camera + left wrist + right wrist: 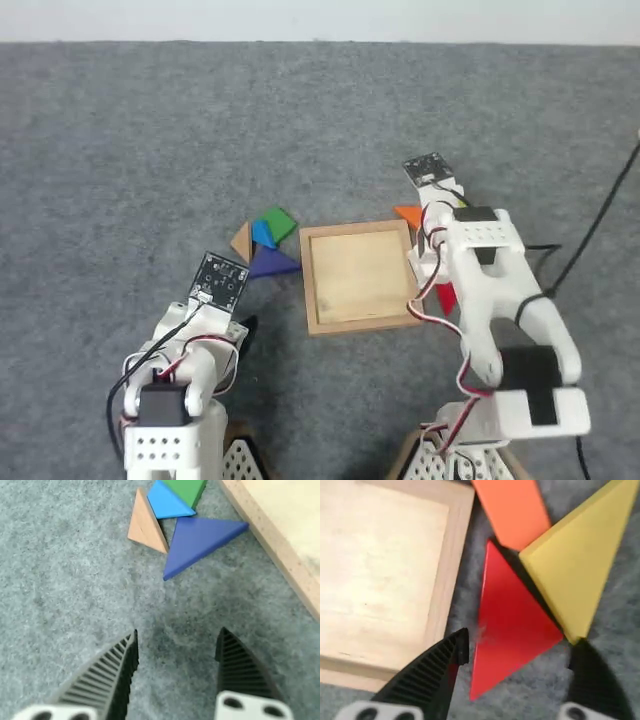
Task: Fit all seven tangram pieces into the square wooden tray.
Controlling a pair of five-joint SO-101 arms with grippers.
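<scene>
1. Jaws stand spread on both arms: the left gripper [178, 635] hangs released over the grey carpet [130, 150], grasping nothing, a little short of the nearest pieces.
2. The right gripper [520, 642] is likewise released, with one finger on each side of the red triangle [512, 625], which lies flat on the carpet just beside the right rim of the square wooden tray [307, 280].
3. The tray lies flat between the two arms, its bed showing plain wood; every piece seen lies outside it on the carpet.
4. Off the tray's left side four pieces cluster: an indigo triangle [200, 540] nearest the rim, a tan triangle [145, 525] touching it, and beyond them a light blue triangle [167, 502] and a green piece [185, 487].
5. Off the tray's right side, a yellow triangle [575, 570] lies against one of the red triangle's short edges, and an orange piece [517, 510] meets both near the tray's far right corner.
</scene>
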